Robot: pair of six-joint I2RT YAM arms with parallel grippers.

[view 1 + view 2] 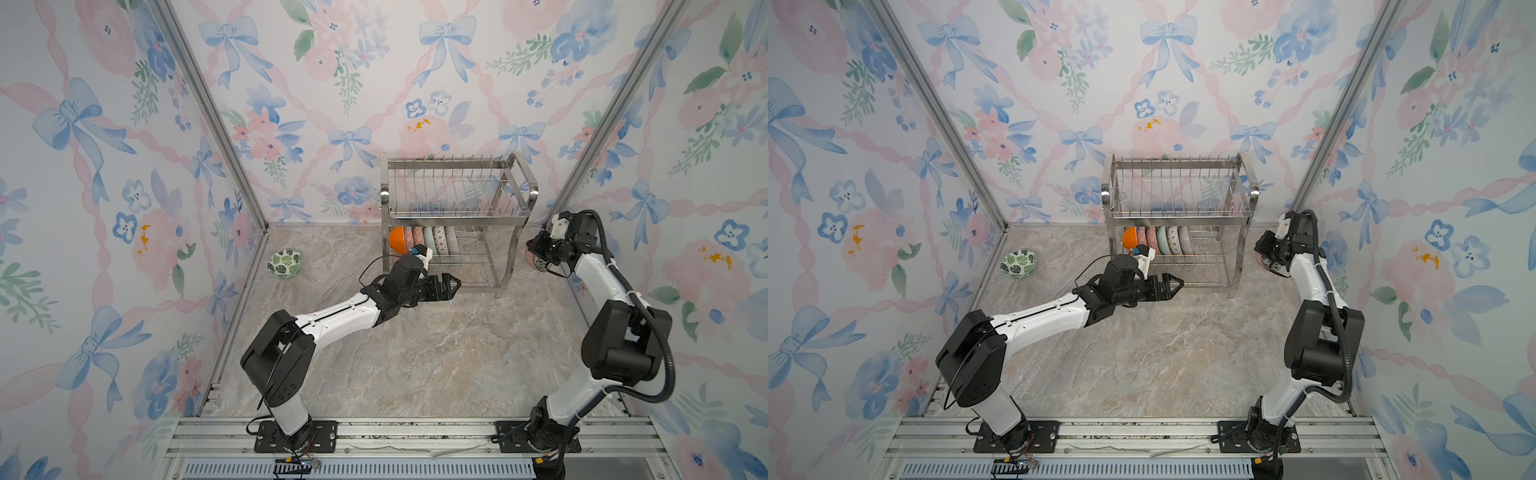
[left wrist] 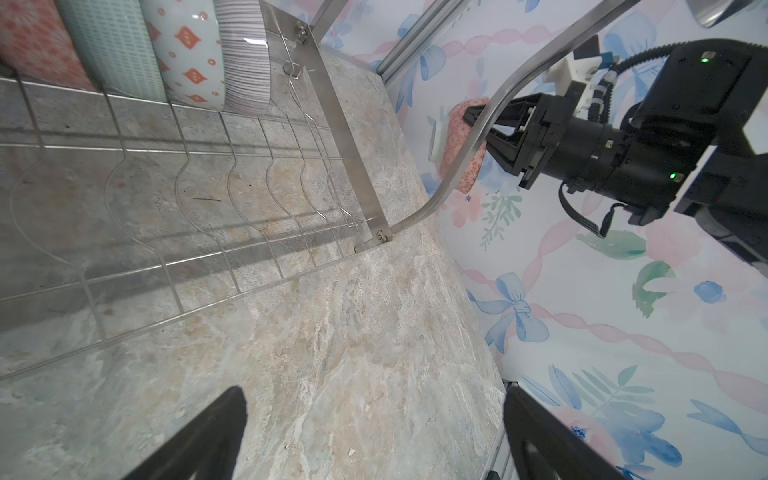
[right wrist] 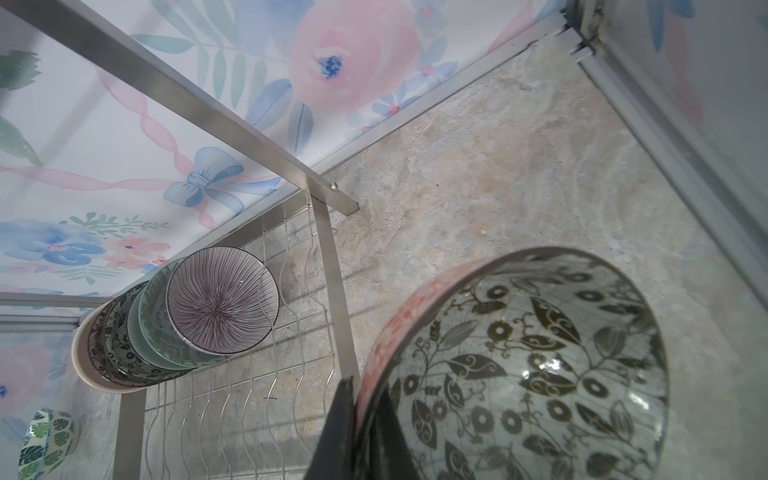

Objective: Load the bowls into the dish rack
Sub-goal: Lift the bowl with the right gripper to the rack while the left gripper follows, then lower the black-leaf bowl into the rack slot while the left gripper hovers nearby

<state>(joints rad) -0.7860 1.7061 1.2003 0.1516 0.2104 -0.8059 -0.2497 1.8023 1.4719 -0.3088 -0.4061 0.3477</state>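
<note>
While pinched by right claw (image 3: 361, 419), bowl (image 3: 519, 365): glossy, round, leaf-patterned ceramic, beside wire rack (image 1: 457, 199), frame right.
Left claw (image 1: 455, 285): spread wide, empty, mid-frame.

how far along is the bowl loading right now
Done: a row of bowls stands on edge in the dish rack, on its lower tier. In hand: the right claw is shut on the dark-leaf bowl, beside the rack's right end. To do: the green-leaf bowl sits on the table; the left claw is open, empty.
</note>
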